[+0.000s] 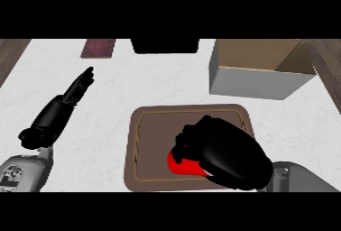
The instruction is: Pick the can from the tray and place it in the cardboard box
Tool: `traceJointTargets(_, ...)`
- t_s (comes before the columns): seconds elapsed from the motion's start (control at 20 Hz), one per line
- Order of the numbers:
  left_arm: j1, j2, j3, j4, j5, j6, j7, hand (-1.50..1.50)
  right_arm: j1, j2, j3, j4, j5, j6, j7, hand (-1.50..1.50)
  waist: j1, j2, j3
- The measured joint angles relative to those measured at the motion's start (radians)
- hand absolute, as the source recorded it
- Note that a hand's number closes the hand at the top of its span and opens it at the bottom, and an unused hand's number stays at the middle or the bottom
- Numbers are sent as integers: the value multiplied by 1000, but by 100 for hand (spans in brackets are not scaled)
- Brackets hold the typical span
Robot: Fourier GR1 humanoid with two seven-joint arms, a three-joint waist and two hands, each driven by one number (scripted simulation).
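White marbled counter [166,85] carries our brown tray [143,135] and the open cardboard box [256,67]. Our right hand [226,153] curls round the red can [183,166] on the tray; our left hand [70,97] lies straight-fingered.

Left hand [70,97], left half of frame: glossy black, slim, long tapering fingers ending in narrow tip toward upper right. Rounded black wrist knuckle below it, lower left. Left forearm [23,173], lower left corner: light grey casing, boxy, small dark markings on its face. Right hand [223,151], lower centre-right: glossy black, bulky rounded back, ridged fingers at its left side. Right forearm [296,178], lower right: grey, flat-sided panels, small dark fastener spot near wrist.
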Motion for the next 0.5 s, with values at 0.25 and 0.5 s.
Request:
traceJointTargets(0.25,7,-15,-7,-17,-10,7,5,0,-9,4,-218,26,-142,14,68,150,5,0,0)
traceJointTargets(0.5,7,-24,-7,-3,-22,0,-11,0,-95,24,-383,196,-206,29,74,150,16,3,-1)
